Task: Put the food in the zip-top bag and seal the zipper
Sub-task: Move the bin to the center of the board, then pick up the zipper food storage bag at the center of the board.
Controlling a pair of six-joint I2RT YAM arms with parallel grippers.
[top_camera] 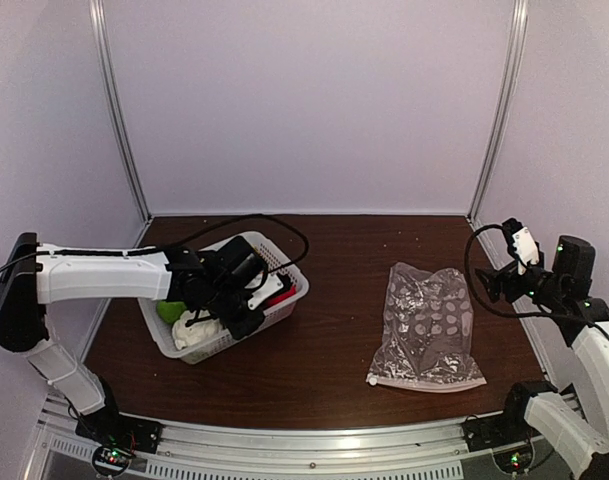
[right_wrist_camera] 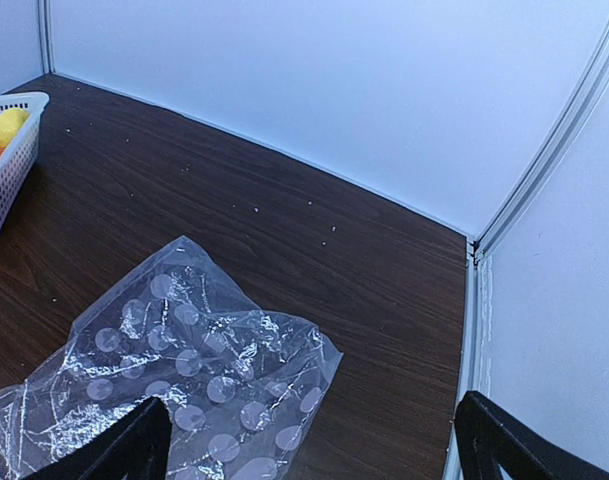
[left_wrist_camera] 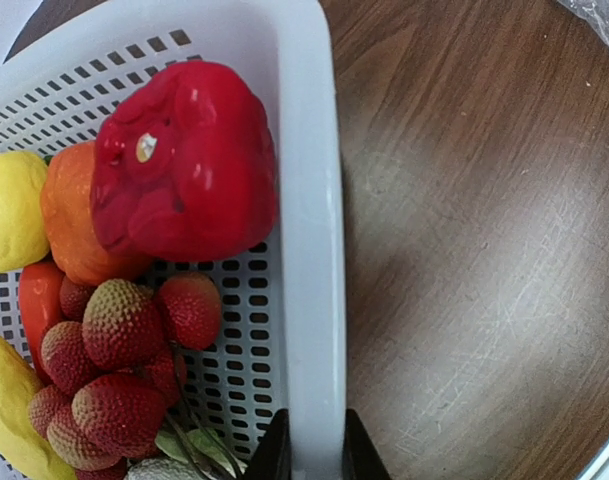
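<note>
- At the near edge of the tabletop [top_camera: 334, 290], the zip-top bag [top_camera: 429, 325] lay flat and crinkled, with its zipper [top_camera: 424, 381] as the pale strip along the side closest to the arms. I could not tell whether that strip was pressed closed or parted.
- No food showed through the clear plastic in either view of it, so I judged the bag empty and the filling not begun.
- Just right of the bag, the right tool [right_wrist_camera: 312, 403] hung above the tabletop with its fingers [right_wrist_camera: 134, 440] spread wide, holding nothing and touching nothing. The bag's dotted corner lay below it.
- Well to the left and a little farther back stood the white mesh basket [top_camera: 224, 295], and all the food I could see was inside it.
- The left tool [left_wrist_camera: 312, 450] reached into that basket, one finger on each side of the basket's wall. It looked pinched on the rim rather than on any piece of food (perhaps to drag or tip the basket, though that is only a guess).
- Beside that wall sat the red pepper [left_wrist_camera: 184, 160], the lychees [left_wrist_camera: 119, 360], the orange piece [left_wrist_camera: 69, 220] and the lemon [left_wrist_camera: 9, 210]. The cauliflower [top_camera: 196, 330] and the lime [top_camera: 170, 311] were towards the basket's left end.
- By my reckoning everything was left to do: each piece had to go into the bag, and then the zipper had to be run shut.
</note>
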